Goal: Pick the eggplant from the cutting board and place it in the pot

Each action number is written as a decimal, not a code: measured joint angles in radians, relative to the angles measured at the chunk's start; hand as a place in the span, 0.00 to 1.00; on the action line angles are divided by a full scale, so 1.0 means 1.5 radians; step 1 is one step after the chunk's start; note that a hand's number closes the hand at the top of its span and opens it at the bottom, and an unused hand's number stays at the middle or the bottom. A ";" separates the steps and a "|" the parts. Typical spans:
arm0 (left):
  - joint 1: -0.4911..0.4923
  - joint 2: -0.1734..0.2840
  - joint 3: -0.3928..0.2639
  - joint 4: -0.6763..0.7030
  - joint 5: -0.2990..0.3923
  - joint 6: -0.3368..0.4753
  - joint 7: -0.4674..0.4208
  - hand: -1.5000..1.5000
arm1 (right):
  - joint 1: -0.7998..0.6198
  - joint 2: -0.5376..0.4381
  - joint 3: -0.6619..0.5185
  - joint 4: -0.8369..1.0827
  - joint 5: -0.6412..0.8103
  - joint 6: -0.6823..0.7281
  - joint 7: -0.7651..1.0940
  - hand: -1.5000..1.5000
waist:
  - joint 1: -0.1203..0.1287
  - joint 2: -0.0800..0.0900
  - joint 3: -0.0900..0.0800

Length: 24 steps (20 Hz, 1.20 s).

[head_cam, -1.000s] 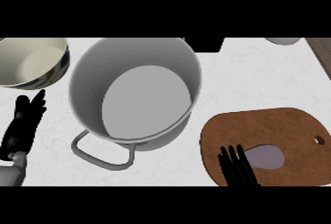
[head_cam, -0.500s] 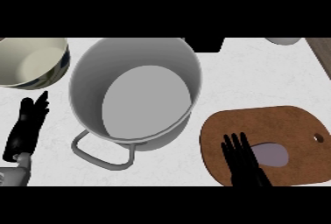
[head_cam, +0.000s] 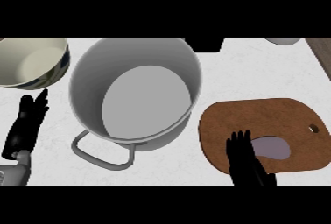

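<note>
Status: task not yet begun in substance. The eggplant [head_cam: 272,148], a pale purple piece, lies flat on the board [head_cam: 268,118], toward the board's 5 o'clock part. It has not been lifted.

Right hand [head_cam: 244,158]: over the board's 6 o'clock edge, fingers close together and beginning to bend, pointing toward 12 o'clock. It sits just beside the eggplant, at its 9 o'clock side; the fingertips appear to overlap its near edge, but contact cannot be confirmed. No fingers curl round the eggplant. Nothing is held.

Left hand [head_cam: 27,127]: at the view's left, on the desk [head_cam: 258,70] at 9 o'clock of the pot [head_cam: 135,98], fingers straight and up, resting, holding nothing.

Pot: stands at centre, nothing inside it, handle at its 7 o'clock. It lies at 9 o'clock of the board, close but apart from it.

Also noted: a bowl [head_cam: 29,61] at 10 o'clock of the pot.

Outstanding, by judgement: shift the right hand toward 3 o'clock over the eggplant, close on it, lift, carry toward 9 o'clock over the pot rim, release. All steps of grasp, transfer and placement remain.
</note>
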<state>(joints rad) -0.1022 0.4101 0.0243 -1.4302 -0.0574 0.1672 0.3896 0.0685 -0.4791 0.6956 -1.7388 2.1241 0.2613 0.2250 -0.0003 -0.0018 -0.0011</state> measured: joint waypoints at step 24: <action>0.021 -0.020 0.040 -0.026 -0.024 -0.007 0.014 0.50 | 0.093 0.202 -0.163 -0.097 -0.257 -0.058 0.049 1.00 | -0.031 0.005 0.004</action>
<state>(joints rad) -0.0712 0.3796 0.0847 -1.4693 -0.0938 0.1567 0.4098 0.2086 -0.1766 0.4504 -1.8845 1.7379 0.1748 0.2977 -0.0472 0.0063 0.0050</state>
